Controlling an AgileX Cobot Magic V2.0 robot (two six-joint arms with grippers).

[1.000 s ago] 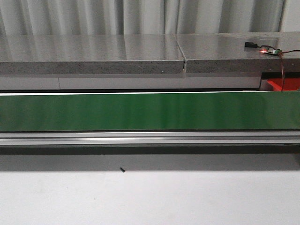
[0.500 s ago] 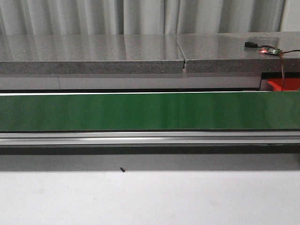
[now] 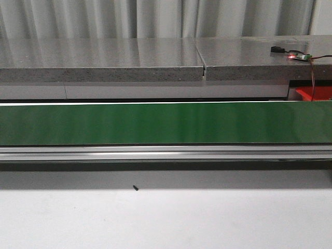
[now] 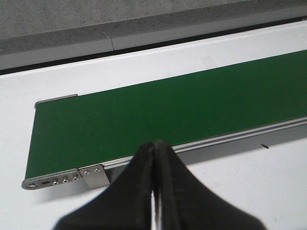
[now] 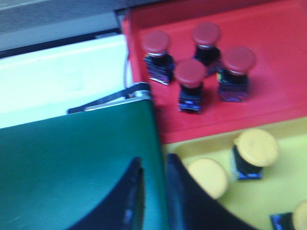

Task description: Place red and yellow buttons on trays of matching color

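The left gripper (image 4: 154,191) is pressed together above the green belt (image 4: 168,115). The right gripper (image 5: 152,196) is slightly spread, holding nothing. Four red buttons (image 5: 191,72) stand in the red tray (image 5: 288,57), yellow buttons (image 5: 255,147) in the yellow tray (image 5: 288,187). Behind the belt, a grey counter (image 3: 129,57) and curtain (image 3: 155,18).

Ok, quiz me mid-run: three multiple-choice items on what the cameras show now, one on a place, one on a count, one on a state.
1. Where do the red buttons stand?
A. on the green belt
B. on the red tray
C. on the yellow tray

2. How many red buttons show in the right wrist view?
A. two
B. four
C. six

3. How do the left gripper's fingers stand?
A. wide open
B. pressed together, holding nothing
C. clamped on a button

Answers: 1 B, all sit on the red tray, beside the yellow tray. 2 B, four red caps are countable. 3 B, the fingers meet over the bare green belt.
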